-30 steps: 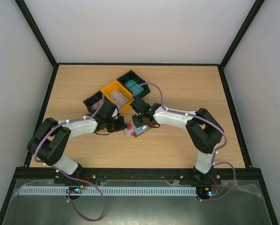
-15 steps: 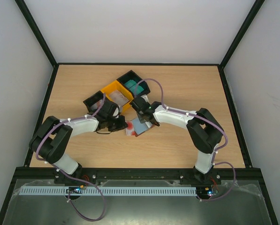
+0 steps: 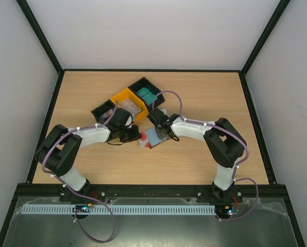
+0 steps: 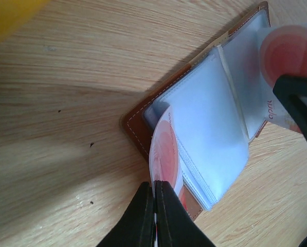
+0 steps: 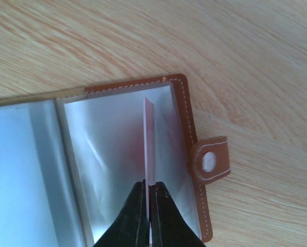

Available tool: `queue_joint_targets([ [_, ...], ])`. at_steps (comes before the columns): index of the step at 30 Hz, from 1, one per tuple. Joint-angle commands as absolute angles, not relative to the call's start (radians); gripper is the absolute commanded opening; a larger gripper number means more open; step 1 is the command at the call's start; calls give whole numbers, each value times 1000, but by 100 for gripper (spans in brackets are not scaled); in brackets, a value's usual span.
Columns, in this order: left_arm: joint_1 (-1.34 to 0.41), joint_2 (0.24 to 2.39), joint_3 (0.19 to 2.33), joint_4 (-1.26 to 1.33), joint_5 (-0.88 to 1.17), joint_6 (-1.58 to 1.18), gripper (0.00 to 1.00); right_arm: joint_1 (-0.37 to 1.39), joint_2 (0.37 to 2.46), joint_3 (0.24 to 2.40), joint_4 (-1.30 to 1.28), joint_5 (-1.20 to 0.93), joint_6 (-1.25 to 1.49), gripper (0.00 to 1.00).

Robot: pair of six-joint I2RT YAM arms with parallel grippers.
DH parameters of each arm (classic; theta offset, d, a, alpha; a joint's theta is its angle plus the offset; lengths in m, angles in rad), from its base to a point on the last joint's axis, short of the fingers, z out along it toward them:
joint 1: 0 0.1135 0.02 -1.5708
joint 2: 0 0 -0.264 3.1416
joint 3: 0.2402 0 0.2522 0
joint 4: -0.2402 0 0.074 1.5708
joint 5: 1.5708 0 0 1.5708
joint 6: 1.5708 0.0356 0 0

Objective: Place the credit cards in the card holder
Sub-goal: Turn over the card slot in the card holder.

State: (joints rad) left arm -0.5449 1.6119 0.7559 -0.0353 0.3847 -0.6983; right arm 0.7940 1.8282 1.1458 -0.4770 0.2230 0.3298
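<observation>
The brown card holder (image 3: 152, 138) lies open on the table, its clear sleeves up; it also shows in the left wrist view (image 4: 138, 133) and the right wrist view (image 5: 186, 110). My left gripper (image 4: 155, 186) is shut on a white card with a red circle (image 4: 166, 152), held on edge at the holder's left end. My right gripper (image 5: 149, 184) is shut on another white and red card (image 5: 149, 139), held edge-on over the sleeve beside the snap tab (image 5: 211, 160). In the top view the left gripper (image 3: 136, 137) and right gripper (image 3: 162, 133) flank the holder.
A yellow bin (image 3: 123, 99) with a grey card, a black bin (image 3: 143, 86) with teal cards and another black bin (image 3: 102, 111) stand just behind the grippers. Black frame rails edge the table.
My right wrist has shifted a little to the right; the left has hardly moved. More of the holder's pale sleeve shows between the grippers. Both grippers stay shut on their cards.
</observation>
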Motion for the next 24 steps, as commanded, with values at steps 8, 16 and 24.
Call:
queue_joint_targets([
  [8,-547,1716,875,-156,277,-595,3,721,1705,921,-394,-7,461,2],
  [16,-546,1750,955,-228,266,-517,3,579,1640,887,-204,-327,470,2],
  [24,-546,1775,963,-239,261,-507,3,454,1715,834,-9,-590,508,2],
])
